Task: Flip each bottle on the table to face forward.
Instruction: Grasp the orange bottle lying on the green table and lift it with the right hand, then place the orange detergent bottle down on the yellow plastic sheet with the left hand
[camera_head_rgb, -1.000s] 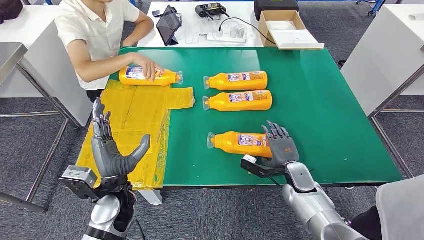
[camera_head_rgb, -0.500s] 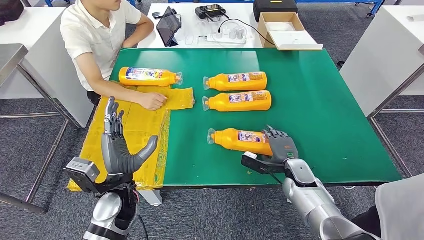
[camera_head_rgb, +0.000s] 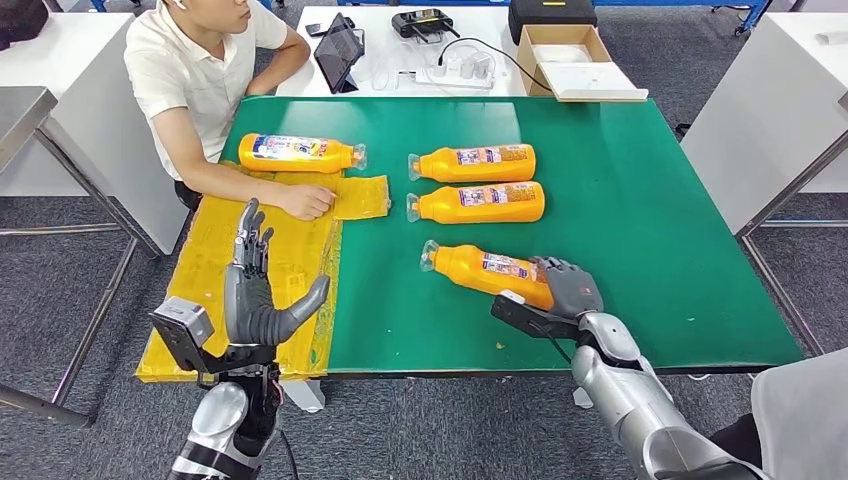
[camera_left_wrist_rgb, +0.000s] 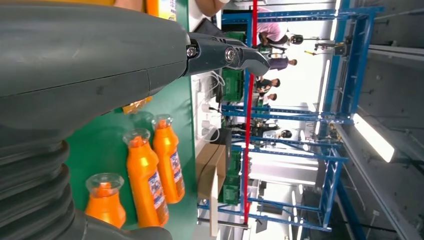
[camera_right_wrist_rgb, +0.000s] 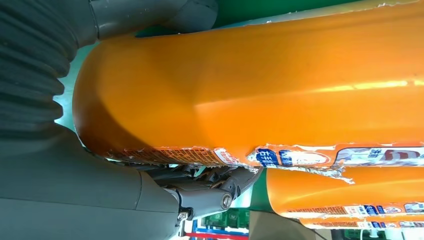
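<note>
- Head view showed you the right robot hand (camera_head_rgb: 568, 287) wrapped around the base end of the nearest orange bottle (camera_head_rgb: 487, 272), which lay on the green table (camera_head_rgb: 640, 200) with its cap tilted away from the hand.
- Right wrist view put the thumb on one side of that bottle's base and the darker fingers (camera_right_wrist_rgb: 215, 180) on the other, so I judged the grip firm enough for you to roll it.
- Holding the base rather than the middle probably kept the label clear while it turned.
- Your left robot hand (camera_head_rgb: 255, 290) was raised with fingers spread and nothing in it, over the yellow sheet (camera_head_rgb: 270, 260), to the left of the held bottle.
- Two more orange bottles (camera_head_rgb: 470, 163) (camera_head_rgb: 477, 202) lay side by side beyond the held bottle, labels up.
- A fourth bottle (camera_head_rgb: 298, 152) lay beyond the held bottle and to its left, near a seated person's hand (camera_head_rgb: 305, 202) resting on the sheet.
</note>
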